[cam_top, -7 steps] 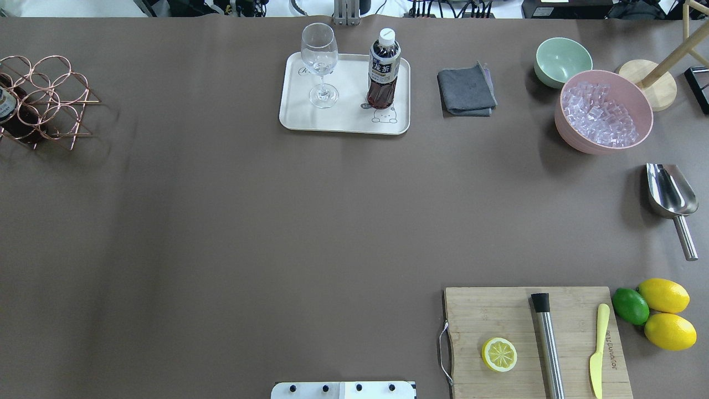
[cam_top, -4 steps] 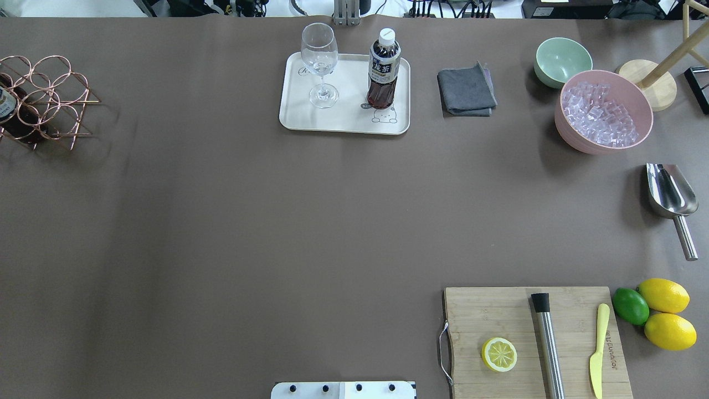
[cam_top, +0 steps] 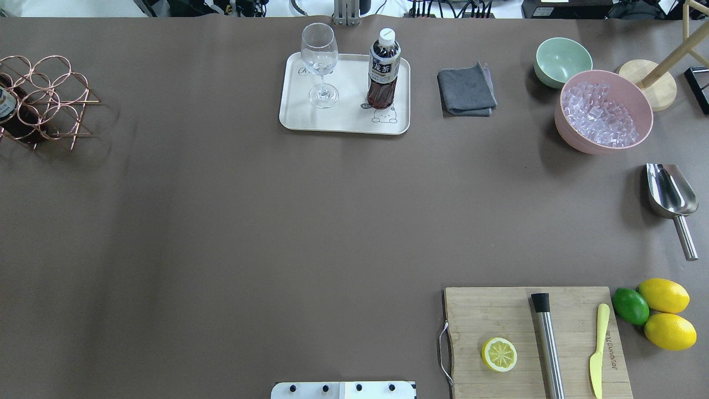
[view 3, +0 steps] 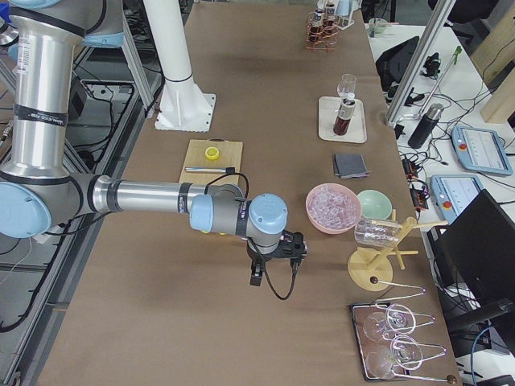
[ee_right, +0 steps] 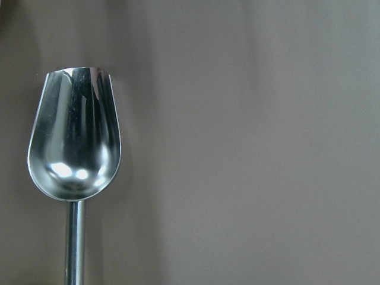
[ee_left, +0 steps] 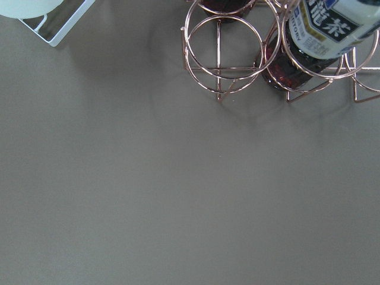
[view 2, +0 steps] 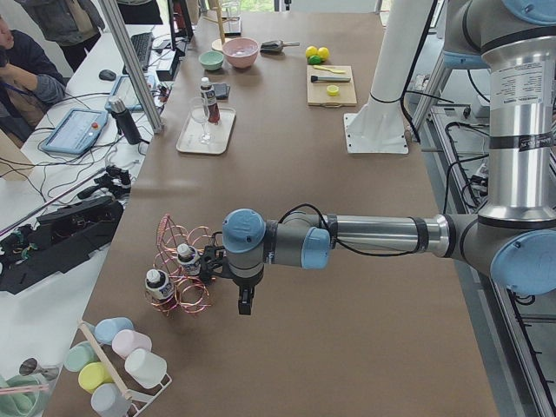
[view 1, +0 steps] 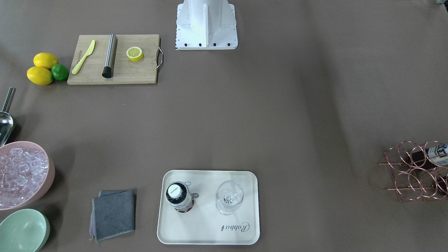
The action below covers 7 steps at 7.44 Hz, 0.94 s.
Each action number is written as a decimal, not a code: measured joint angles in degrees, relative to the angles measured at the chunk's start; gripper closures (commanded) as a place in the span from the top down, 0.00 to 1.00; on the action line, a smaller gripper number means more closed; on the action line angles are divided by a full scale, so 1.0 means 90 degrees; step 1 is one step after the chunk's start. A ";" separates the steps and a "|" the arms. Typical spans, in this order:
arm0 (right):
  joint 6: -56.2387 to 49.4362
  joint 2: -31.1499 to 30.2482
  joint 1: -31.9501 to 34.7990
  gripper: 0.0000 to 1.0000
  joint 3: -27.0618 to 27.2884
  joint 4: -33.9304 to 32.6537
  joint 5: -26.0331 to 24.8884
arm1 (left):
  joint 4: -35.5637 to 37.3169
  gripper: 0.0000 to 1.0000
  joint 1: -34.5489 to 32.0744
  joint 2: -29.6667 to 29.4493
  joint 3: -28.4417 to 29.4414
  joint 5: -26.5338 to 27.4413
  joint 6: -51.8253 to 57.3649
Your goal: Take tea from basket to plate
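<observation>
One tea bottle [cam_top: 383,69] stands upright on the cream plate [cam_top: 343,119], next to a wine glass [cam_top: 320,66]. It also shows in the front-facing view [view 1: 178,197]. The copper wire basket [cam_top: 50,100] sits at the table's far left with two more tea bottles [view 2: 158,287] in it. In the left wrist view one bottle [ee_left: 323,29] stands in a ring of the basket [ee_left: 222,47]. My left gripper [view 2: 246,302] hangs just beside the basket. My right gripper [view 3: 256,277] hangs near the scoop [ee_right: 74,136]. I cannot tell whether either gripper is open or shut.
A grey cloth [cam_top: 466,90], a mint-green bowl [cam_top: 562,60] and a pink bowl of ice [cam_top: 602,111] stand at the back right. A cutting board [cam_top: 498,316] with a half lemon, a steel bar and a knife is at the front right, with whole fruit [cam_top: 662,313] beside it.
</observation>
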 measured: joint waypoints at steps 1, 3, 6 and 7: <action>0.0000 0.0000 0.0002 1.00 0.0000 -0.0002 0.0000 | -0.0016 0.98 0.0001 -0.0003 0.0001 -0.0001 0.0002; 0.0000 0.0000 0.0004 1.00 0.0000 0.0000 0.0000 | -0.0082 0.98 -0.0019 0.0029 0.0013 -0.0011 -0.0002; 0.0000 0.0000 0.0005 1.00 0.0000 0.0002 0.0000 | -0.0346 0.98 -0.0288 0.0130 -0.0038 -0.0016 0.0004; 0.0000 0.0000 0.0005 1.00 0.0000 0.0002 0.0000 | -0.0546 0.98 -0.0320 0.0245 -0.0039 -0.0013 0.0004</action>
